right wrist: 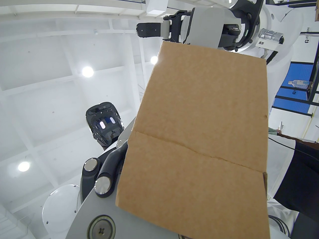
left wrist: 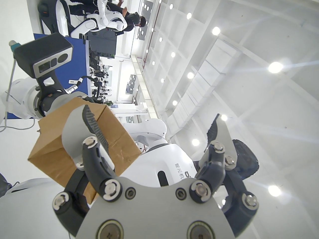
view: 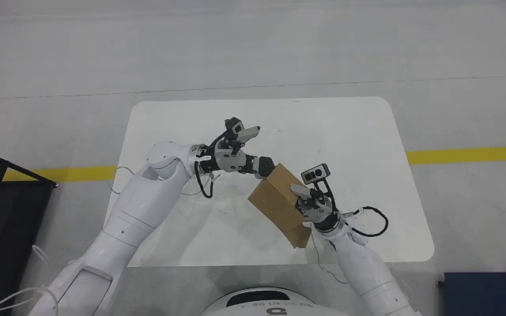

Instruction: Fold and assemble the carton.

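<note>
Over the near right part of the white table (view: 356, 134), the right gripper (view: 305, 199) has its jaws clamped on the brown carton (view: 278, 207), gripping it by its near side and holding it at a tilt. The left gripper (view: 266, 167) sits at the carton's far corner with jaws spread wide. One of its fingers (left wrist: 82, 125) is just beside the cardboard and the other is well apart from it.

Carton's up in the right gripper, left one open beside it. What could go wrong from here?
The carton is held off the table by the right gripper alone, so a push from the open left gripper may twist or slip it. That push could also crease a panel off its fold line.
</note>
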